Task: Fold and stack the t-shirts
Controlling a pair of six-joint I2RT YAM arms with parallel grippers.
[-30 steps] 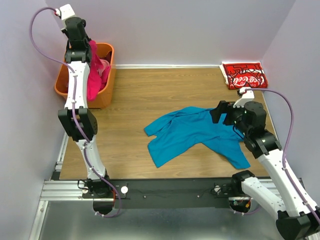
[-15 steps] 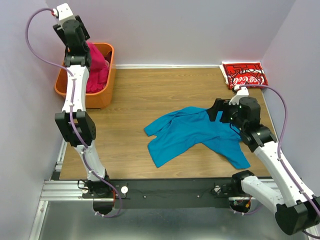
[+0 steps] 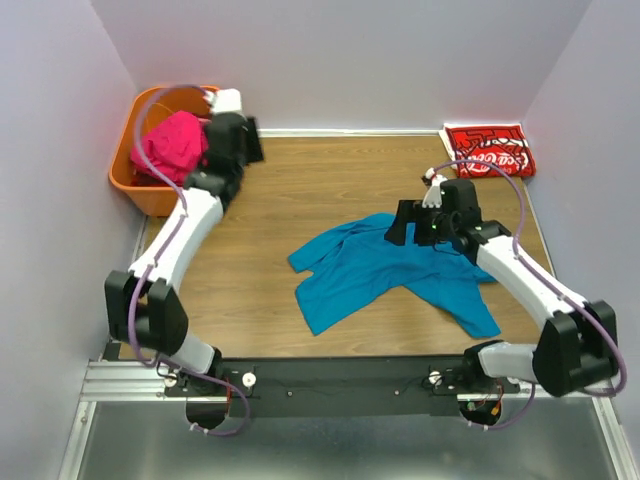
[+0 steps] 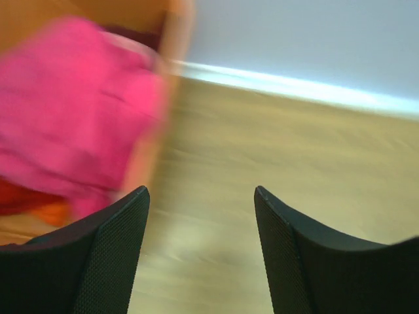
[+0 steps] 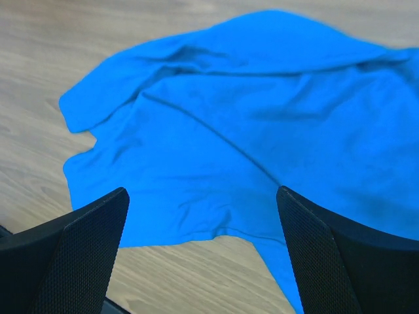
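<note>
The magenta-pink t-shirt [image 3: 170, 145] lies bunched in the orange basket [image 3: 142, 186]; the left wrist view shows it blurred [image 4: 72, 118]. My left gripper [image 3: 250, 146] [image 4: 200, 191] hangs open and empty just right of the basket, above bare wood. The teal-blue t-shirt [image 3: 385, 265] [image 5: 242, 124] lies crumpled and spread at mid-table. My right gripper [image 3: 398, 228] [image 5: 203, 191] hovers wide open over its upper right part, holding nothing. The red Coca-Cola t-shirt [image 3: 489, 150] lies folded in the far right corner.
The basket stands in the far left corner against the walls. A white baseboard [image 4: 288, 85] runs along the back wall. Bare wooden tabletop [image 3: 320, 180] lies between basket and teal shirt. The black rail [image 3: 330, 378] carries both arm bases at the near edge.
My left gripper opened and let go of the pink shirt, which dropped into the basket. The left arm swung down and right. My right arm moved left over the teal shirt.
</note>
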